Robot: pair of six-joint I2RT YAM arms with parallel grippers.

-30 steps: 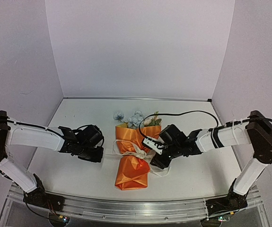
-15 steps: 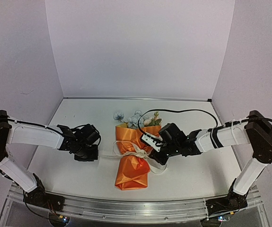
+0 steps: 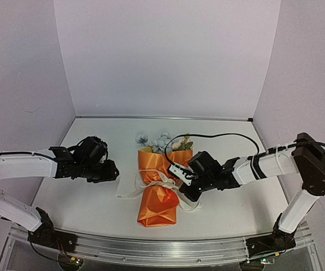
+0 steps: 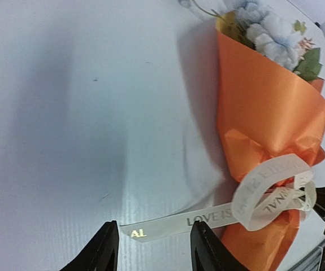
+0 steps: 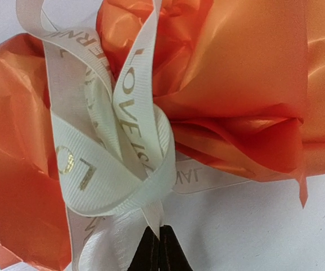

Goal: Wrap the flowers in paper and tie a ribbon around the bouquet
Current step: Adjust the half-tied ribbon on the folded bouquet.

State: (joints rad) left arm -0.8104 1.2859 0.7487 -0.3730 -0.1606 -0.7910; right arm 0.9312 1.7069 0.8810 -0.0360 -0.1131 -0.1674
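The tying step is in hand. The bouquet (image 3: 157, 197), a crinkly orange paper cone pinched at its middle, lies on the white table (image 3: 89, 141) between the arms, with pale blue and white flowers (image 3: 161, 142) poking from its far end. The cream fabric ribbon (image 5: 122, 141) with printed lettering forms a slack loop at the pinch. The right gripper (image 5: 159, 243) is clamped together on one strand. The left gripper (image 4: 154, 237) stands apart and empty, the ribbon's free tail lying just before it. The next move probably calls for taking that tail and drawing both ends outward to tighten the knot.
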